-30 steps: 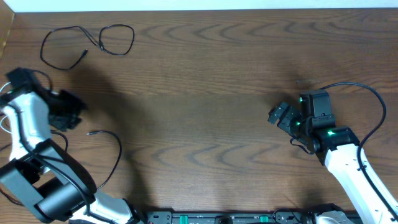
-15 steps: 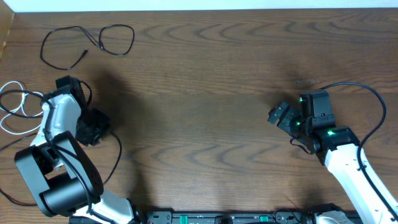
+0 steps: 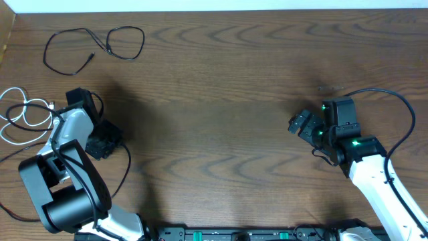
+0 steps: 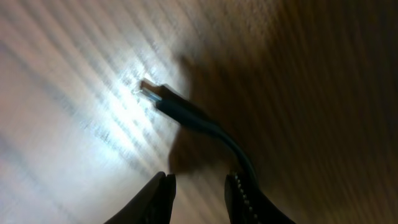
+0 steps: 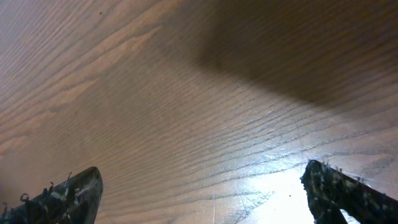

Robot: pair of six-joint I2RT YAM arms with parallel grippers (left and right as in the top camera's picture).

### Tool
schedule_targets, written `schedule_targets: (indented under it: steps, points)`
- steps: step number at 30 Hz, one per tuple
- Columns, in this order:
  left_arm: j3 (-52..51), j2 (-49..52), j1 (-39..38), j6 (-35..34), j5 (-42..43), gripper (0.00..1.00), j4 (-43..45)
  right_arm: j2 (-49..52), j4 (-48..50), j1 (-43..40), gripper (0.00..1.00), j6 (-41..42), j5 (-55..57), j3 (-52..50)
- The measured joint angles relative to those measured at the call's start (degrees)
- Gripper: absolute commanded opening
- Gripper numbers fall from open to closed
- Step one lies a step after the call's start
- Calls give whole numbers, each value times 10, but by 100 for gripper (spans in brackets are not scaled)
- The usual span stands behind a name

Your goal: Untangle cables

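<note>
Within the last second the left gripper [image 4: 200,182] has been swung in from the edge of the brown wooden worktop [image 3: 221,100]. It is now set just over the metal-tipped plug of a thin black cable [image 4: 186,115], whose cord is seen running up against its right finger. Its jaws have been narrowed yet stand slightly parted, with bare wood between them; nothing is grasped. A thin white cable [image 3: 27,102] has been uncovered, coiled just left of that gripper. A second thin black looped cable [image 3: 109,48] lies well beyond it. The three are judged to lie apart already. The right gripper [image 3: 299,125], well to the right, is kept fully released. No brand or writing can be read.
</note>
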Motion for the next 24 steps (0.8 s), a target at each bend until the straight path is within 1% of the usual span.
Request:
schedule_targets:
  steps: [2, 3, 4, 5, 6, 12, 17, 21, 24]
  points:
    - [-12, 0, 0, 0, 0, 30, 17, 0, 0, 0, 99, 0, 0, 0]
    - [-14, 0, 0, 0, 1, 20, 23, 0, 0, 0, 99, 0, 0, 0]
    - [-16, 0, 0, 1, 3, 19, 26, 0, 0, 0, 99, 0, 0, 0]
    - [-16, -1, 0, 4, 6, 11, 29, 0, 0, 0, 99, 0, 0, 0]
    - [-17, -1, -1, 1, 6, 8, 33, 0, 0, 0, 99, 0, 0, 0]
    - [-18, -1, -3, 1, 5, 7, 51, 0, 0, 0, 99, 0, 0, 0]
    - [-15, -1, -3, -15, 1, 7, 58, 0, 0, 0, 99, 0, 0, 0]
    - [30, -2, -2, -23, 1, 7, 33, 0, 0, 0, 99, 0, 0, 0]
    - [73, -46, 2, -33, 3, 7, 31, 0, 0, 0, 99, 0, 0, 0]
